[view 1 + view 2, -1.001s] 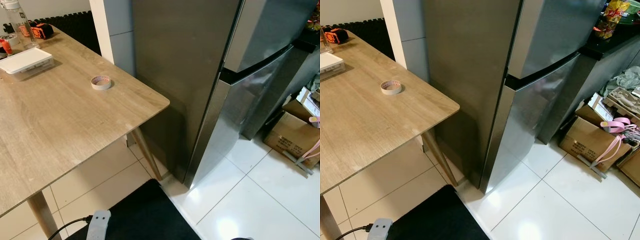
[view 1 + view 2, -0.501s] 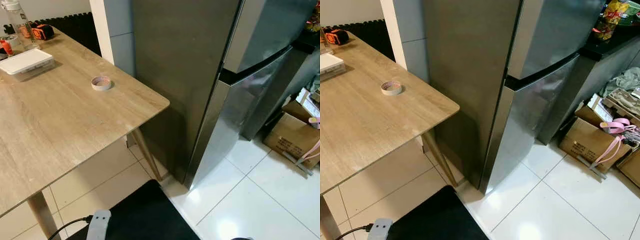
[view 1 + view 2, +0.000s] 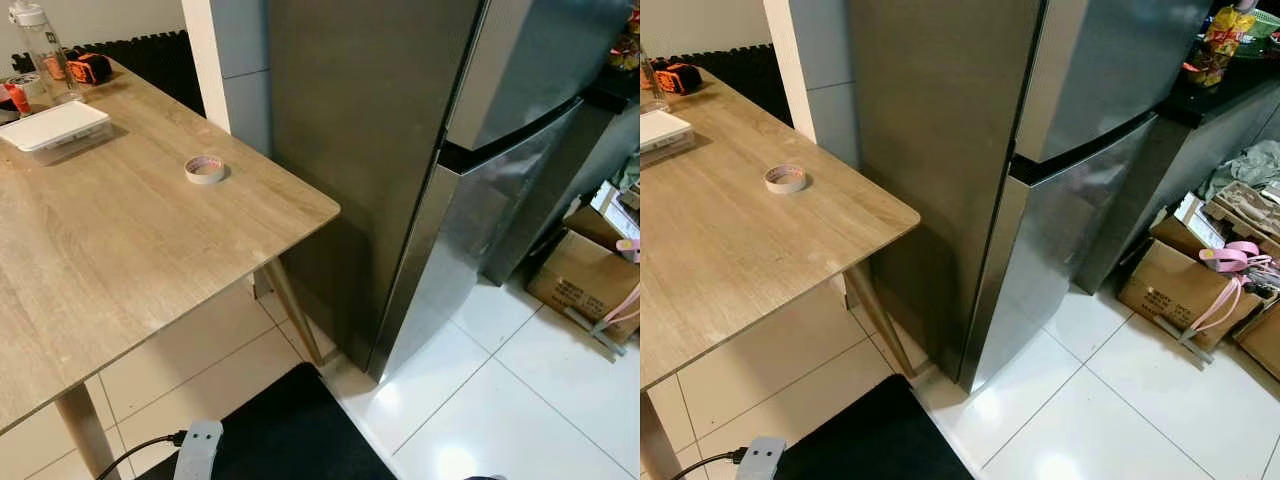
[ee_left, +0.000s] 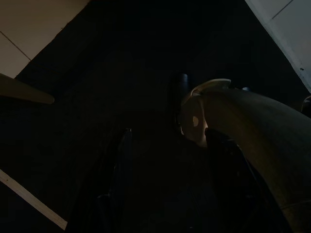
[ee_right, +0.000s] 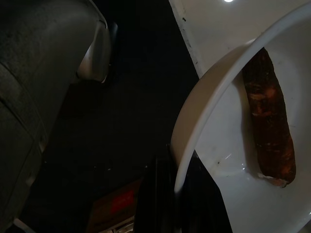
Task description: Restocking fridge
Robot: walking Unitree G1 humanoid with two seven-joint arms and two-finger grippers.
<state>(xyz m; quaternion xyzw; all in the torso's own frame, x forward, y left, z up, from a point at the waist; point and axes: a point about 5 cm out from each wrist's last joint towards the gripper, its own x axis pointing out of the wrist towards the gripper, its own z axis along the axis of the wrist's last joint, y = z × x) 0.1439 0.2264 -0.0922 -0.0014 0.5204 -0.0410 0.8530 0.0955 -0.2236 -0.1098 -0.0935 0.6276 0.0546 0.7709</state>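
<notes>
A tall stainless fridge (image 3: 400, 150) stands straight ahead with its upper door (image 3: 540, 50) and lower door (image 3: 480, 240) both closed. In the right wrist view my right gripper (image 5: 179, 189) is shut on the rim of a white bowl (image 5: 228, 165). A reddish-brown sausage-like piece of food (image 5: 269, 121) lies in the bowl. The bowl hangs low over the black mat and white floor tiles. The left wrist view is dark. There my left gripper (image 4: 170, 194) hangs beside my leg above the mat, its two fingers apart with nothing between them.
A wooden table (image 3: 120, 260) stands left of the fridge, carrying a tape roll (image 3: 205, 169), a white box (image 3: 55, 126) and a bottle (image 3: 40, 50). A black mat (image 3: 290, 430) lies at my feet. Cardboard boxes (image 3: 585, 280) sit right of the fridge.
The head view has shifted very slightly, so the camera moved a little. No object has visibly moved.
</notes>
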